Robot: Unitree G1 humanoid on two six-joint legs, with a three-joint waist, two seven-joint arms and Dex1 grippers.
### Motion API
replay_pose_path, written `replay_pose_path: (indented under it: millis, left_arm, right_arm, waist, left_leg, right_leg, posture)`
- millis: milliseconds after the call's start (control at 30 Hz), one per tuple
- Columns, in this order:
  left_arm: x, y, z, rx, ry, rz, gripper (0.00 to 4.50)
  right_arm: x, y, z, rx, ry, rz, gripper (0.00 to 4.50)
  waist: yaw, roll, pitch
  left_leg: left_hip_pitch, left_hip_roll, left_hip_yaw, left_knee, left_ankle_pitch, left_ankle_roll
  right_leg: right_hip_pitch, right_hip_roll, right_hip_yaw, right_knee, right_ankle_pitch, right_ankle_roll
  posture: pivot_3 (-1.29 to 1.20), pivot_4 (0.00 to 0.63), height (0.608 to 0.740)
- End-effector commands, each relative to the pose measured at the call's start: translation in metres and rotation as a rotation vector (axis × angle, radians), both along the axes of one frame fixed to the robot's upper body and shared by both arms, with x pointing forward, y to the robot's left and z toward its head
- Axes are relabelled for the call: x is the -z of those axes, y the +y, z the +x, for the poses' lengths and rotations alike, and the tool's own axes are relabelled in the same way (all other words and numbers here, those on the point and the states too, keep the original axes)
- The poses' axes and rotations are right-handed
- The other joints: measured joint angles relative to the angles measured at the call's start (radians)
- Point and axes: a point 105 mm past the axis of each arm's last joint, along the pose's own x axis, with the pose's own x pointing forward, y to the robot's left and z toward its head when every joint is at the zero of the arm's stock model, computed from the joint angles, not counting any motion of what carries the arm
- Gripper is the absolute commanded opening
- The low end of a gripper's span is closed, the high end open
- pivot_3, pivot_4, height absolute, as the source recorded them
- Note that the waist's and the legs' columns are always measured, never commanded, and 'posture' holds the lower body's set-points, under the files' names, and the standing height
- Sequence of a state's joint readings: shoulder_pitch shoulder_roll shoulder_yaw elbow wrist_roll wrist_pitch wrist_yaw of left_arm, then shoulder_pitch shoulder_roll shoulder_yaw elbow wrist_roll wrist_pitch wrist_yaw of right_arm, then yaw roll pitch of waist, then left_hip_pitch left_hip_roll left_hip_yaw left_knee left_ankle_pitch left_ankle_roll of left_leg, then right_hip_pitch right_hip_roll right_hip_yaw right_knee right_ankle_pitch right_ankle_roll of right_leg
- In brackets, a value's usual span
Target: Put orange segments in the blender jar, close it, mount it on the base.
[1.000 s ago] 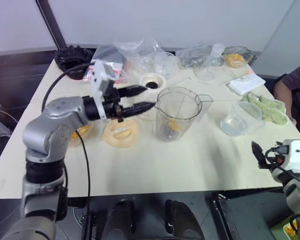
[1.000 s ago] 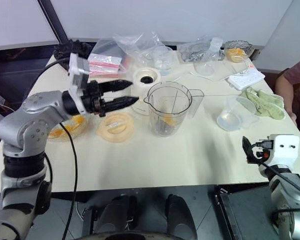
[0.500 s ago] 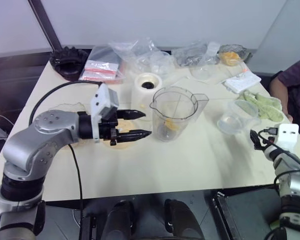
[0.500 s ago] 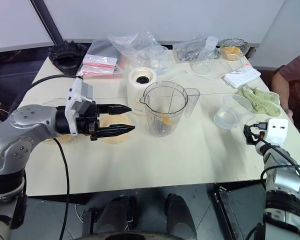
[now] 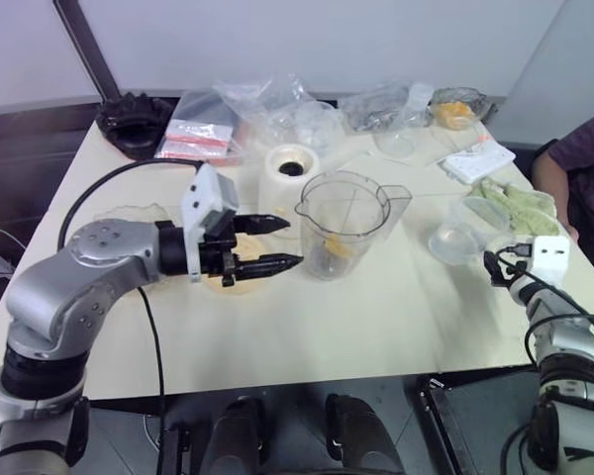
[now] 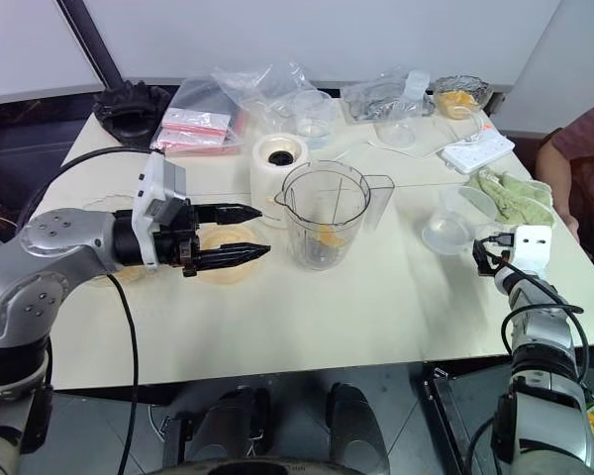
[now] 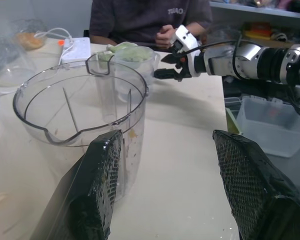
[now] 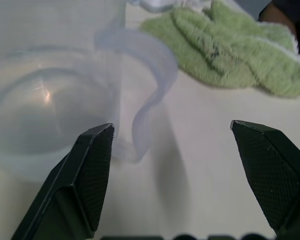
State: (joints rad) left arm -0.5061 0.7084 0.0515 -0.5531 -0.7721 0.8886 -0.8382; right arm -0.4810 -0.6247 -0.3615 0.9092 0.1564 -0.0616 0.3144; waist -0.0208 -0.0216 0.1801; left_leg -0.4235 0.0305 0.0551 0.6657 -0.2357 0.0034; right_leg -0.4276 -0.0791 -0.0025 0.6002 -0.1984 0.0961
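Left eye view: orange segments (image 5: 339,246) inside blender jar (image 5: 344,226).

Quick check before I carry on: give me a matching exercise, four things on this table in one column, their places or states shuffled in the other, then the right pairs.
Things:
1. blender jar
2. base
3. green cloth
4. right gripper

Places or states:
A. lies near the table's right edge, beside a person's arm
B. open, close to the small clear measuring cup
C. stands open-topped mid-table, orange segments at its bottom
D. cream-white, just behind the jar on its left, nothing mounted on it

Pairs: 1-C, 2-D, 3-A, 4-B
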Motion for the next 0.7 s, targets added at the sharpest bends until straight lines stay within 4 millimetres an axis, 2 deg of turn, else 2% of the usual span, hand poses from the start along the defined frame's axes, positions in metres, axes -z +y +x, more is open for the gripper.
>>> replay_pose_path:
  millis: [33, 200, 467, 533, 600, 700]
  left_arm:
    - [-0.006, -0.003, -0.005, 0.012, -0.044, 0.009, 2.98]
    - [-0.007, -0.003, -0.004, 0.006, -0.050, 0.013, 2.98]
    - [-0.007, 0.002, -0.004, -0.029, -0.058, 0.034, 2.98]
    - [-0.007, 0.006, -0.004, -0.045, -0.058, 0.043, 3.06]
    - [-0.006, 0.007, -0.005, -0.056, -0.058, 0.048, 3.06]
    - [-0.006, 0.008, -0.005, -0.065, -0.058, 0.051, 3.06]
  right_arm:
    - [-0.022, -0.007, 0.008, 0.027, -0.064, -0.057, 3.92]
    - [-0.025, -0.008, 0.017, 0.087, -0.086, -0.027, 3.92]
    - [-0.021, 0.000, 0.027, 0.082, -0.068, -0.017, 3.92]
    - [-0.021, 0.003, 0.029, 0.070, -0.068, -0.016, 3.35]
    - [-0.021, 0.005, 0.031, 0.069, -0.069, -0.014, 2.56]
    - [-0.022, 0.007, 0.033, 0.063, -0.077, -0.007, 1.09]
  waist:
    - [0.000, 0.000, 0.000]
    - [-0.002, 0.000, 0.000]
    - [-0.009, 0.000, 0.000]
    - [-0.021, 0.000, 0.000]
    - [-0.024, 0.000, 0.000]
    - [-0.023, 0.000, 0.000]
  left_leg:
    - [0.000, 0.000, 0.000, 0.000, 0.000, 0.000]
    - [0.000, 0.000, 0.000, 0.000, 0.000, 0.000]
    - [0.000, 0.000, 0.000, 0.000, 0.000, 0.000]
    - [0.000, 0.000, 0.000, 0.000, 0.000, 0.000]
    - [0.000, 0.000, 0.000, 0.000, 0.000, 0.000]
    - [0.000, 0.000, 0.000, -0.001, 0.000, 0.000]
  right_leg:
    - [0.000, 0.000, 0.000, 0.000, 0.000, 0.000]
    - [0.000, 0.000, 0.000, 0.000, 0.000, 0.000]
    - [0.000, 0.000, 0.000, 0.000, 0.000, 0.000]
    - [0.000, 0.000, 0.000, 0.000, 0.000, 0.000]
    - [0.000, 0.000, 0.000, 0.000, 0.000, 0.000]
    - [0.000, 0.000, 0.000, 0.000, 0.000, 0.000]
  posture:
    - [0.00, 0.150, 0.740]
    - [0.00, 0.150, 0.740]
    - [0.00, 0.150, 0.740]
    - [0.00, 0.150, 0.740]
    - [0.00, 0.150, 0.740]
    - [0.00, 0.150, 0.740]
